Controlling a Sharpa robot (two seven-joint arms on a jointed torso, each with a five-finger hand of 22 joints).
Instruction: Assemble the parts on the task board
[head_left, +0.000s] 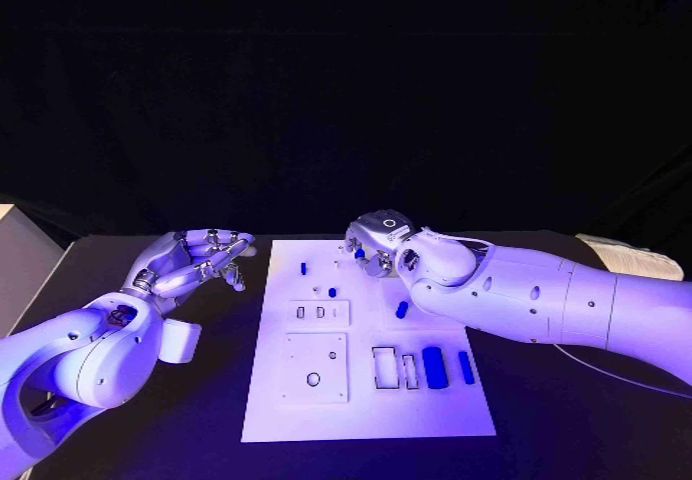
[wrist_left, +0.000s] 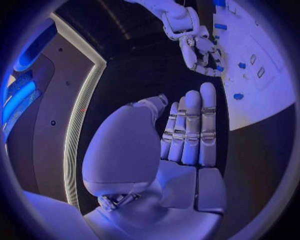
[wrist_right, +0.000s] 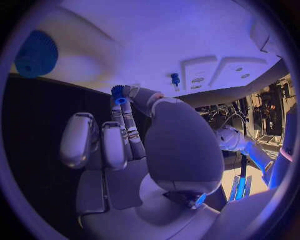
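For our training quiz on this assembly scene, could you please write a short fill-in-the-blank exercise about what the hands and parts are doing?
1. The small blue part is pinched at the fingertips of the ____ hand.
2. The left hand hovers over the black table beside the board and holds ____.
3. The task board is coloured ____.
4. The long blue parts lie on the board nearer the robot's ____ arm.

Missing words: right; nothing; white; right

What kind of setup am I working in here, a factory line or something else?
Most likely a demo or lab bench, not a factory line: a black table against a dark backdrop under coloured light, one white task board laid flat with small blue parts, and only the right hand over it.
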